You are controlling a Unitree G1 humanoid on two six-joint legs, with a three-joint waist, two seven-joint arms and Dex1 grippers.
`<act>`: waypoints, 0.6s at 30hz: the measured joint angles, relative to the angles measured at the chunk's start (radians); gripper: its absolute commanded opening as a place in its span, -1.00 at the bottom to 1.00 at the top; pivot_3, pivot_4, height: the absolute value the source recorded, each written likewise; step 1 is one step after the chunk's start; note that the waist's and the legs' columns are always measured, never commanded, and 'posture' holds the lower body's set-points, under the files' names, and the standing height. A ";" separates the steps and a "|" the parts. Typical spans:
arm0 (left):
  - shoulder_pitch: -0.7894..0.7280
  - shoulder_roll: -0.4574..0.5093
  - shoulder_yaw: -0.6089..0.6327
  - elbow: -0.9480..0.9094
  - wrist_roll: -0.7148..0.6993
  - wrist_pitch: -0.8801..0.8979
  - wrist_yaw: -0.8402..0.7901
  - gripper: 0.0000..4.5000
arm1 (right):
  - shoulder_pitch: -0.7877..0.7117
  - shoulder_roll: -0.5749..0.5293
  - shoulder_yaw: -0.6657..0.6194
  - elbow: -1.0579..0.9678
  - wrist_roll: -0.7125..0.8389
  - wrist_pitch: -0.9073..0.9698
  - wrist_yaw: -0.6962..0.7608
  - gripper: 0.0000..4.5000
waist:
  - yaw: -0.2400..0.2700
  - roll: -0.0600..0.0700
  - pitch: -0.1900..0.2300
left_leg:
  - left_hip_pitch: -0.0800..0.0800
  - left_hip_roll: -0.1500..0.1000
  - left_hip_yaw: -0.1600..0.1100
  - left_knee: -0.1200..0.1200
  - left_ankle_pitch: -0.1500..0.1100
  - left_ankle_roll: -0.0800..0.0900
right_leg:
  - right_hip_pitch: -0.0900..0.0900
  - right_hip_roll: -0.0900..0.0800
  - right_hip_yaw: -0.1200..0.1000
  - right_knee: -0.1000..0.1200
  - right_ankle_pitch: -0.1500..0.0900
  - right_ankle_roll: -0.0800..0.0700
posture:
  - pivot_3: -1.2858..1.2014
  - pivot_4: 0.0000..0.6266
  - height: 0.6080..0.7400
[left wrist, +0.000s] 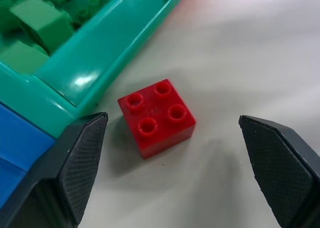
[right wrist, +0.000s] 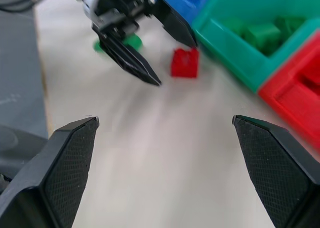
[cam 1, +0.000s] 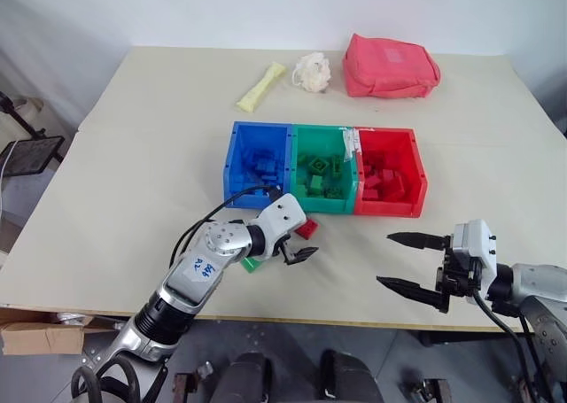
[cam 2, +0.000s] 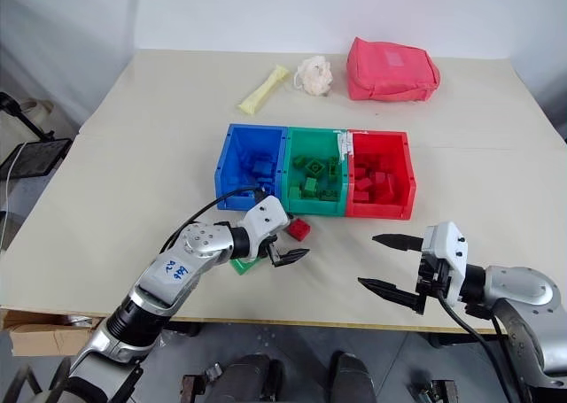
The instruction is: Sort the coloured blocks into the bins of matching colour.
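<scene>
My right claw (cam 2: 394,263) hangs wide and empty over the table's near edge, well apart from the work. My left claw (left wrist: 172,158) is spread wide around the red block (left wrist: 156,117), which sits flat on the table (cam 1: 133,155) just beside the green bin's (cam 1: 302,204) near wall. I should settle lower, keep the block centred between the fingers so neither catches that wall, then squeeze and carry it past the green bin to the red bin (cam 1: 415,177).

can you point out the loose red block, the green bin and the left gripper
red block (left wrist: 156,116), left wrist view, on its studded top face
green bin (cam 1: 292,167), left eye view, on its wall next to the blue bin
left gripper (cam 2: 288,248), right eye view, midway between its open fingertips
</scene>
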 measured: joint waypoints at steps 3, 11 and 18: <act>-0.005 -0.002 -0.004 0.004 0.006 0.000 -0.002 1.00 | 0.001 -0.009 -0.001 0.005 -0.010 0.000 -0.006 0.99 | -0.001 0.000 0.000 | 0.000 0.000 0.000 0.000 0.000 0.000 | 0.000 0.000 0.000 0.000 0.000 0.000 | 0.03 -0.52 1.00; -0.022 -0.024 -0.009 0.036 0.028 0.000 -0.002 0.07 | -0.003 -0.012 -0.017 0.006 -0.011 0.011 -0.017 1.00 | 0.001 0.000 0.000 | 0.000 0.000 -0.001 0.001 0.000 0.000 | 0.001 0.000 0.000 0.000 0.000 0.000 | 0.03 -0.52 1.00; -0.022 -0.033 -0.011 0.036 0.037 0.000 -0.005 -0.35 | -0.007 -0.012 -0.017 0.006 -0.011 0.016 -0.026 1.00 | 0.000 0.000 0.000 | 0.000 0.000 -0.001 0.001 0.000 0.000 | 0.001 0.000 0.000 0.000 0.000 0.000 | 0.03 -0.52 1.00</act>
